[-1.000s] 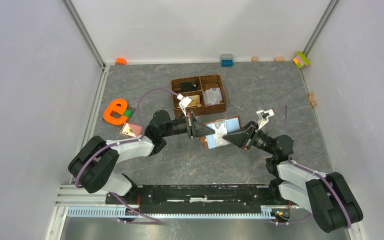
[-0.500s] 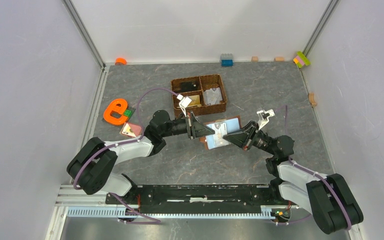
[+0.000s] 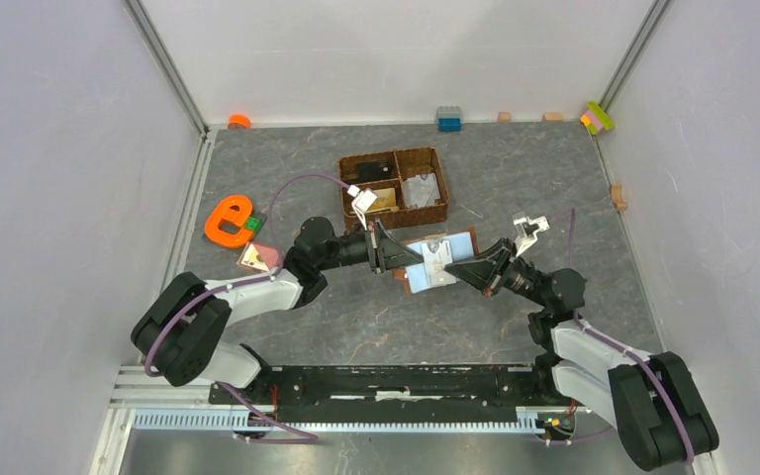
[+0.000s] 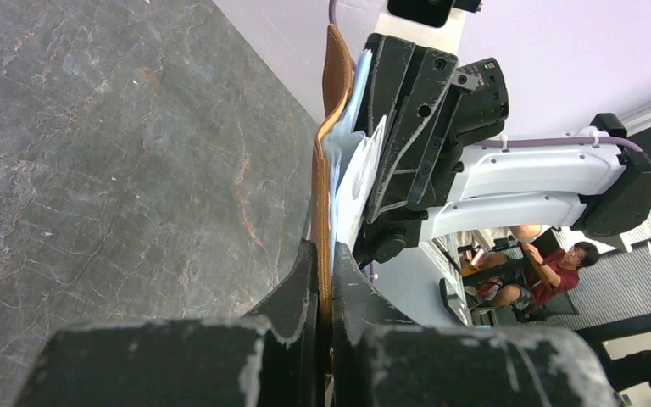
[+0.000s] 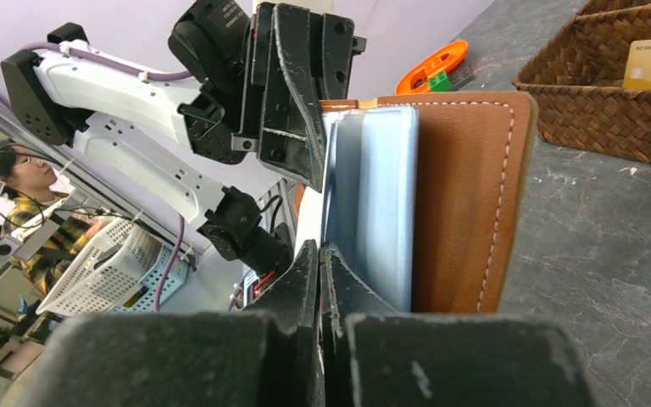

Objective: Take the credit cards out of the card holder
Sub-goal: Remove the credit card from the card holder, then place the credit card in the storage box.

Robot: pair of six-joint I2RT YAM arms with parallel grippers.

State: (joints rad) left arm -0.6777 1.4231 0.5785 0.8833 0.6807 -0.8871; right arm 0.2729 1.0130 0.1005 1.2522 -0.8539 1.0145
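Observation:
The card holder [image 3: 460,243], a brown wallet with a pale blue inside, is held open and upright above the table between my two grippers. My left gripper [image 3: 402,259] is shut on its brown left edge, seen clamped in the left wrist view [image 4: 324,251]. My right gripper [image 3: 453,265] is shut on a pale credit card [image 3: 438,259] that sticks out of the wallet's pocket. That card shows edge-on in the left wrist view [image 4: 358,170]. In the right wrist view the jaws [image 5: 319,248] are closed beside the blue lining [image 5: 373,195].
A brown woven basket [image 3: 392,152] stands just behind the wallet, with a gold-tan card [image 3: 386,199] and a grey item [image 3: 423,188] in it. An orange letter e [image 3: 228,220] and a pink block [image 3: 258,257] lie at left. Small blocks [image 3: 448,119] line the back wall.
My right arm has drawn back slightly to the right with the card. The left gripper and the wallet have stayed nearly in place.

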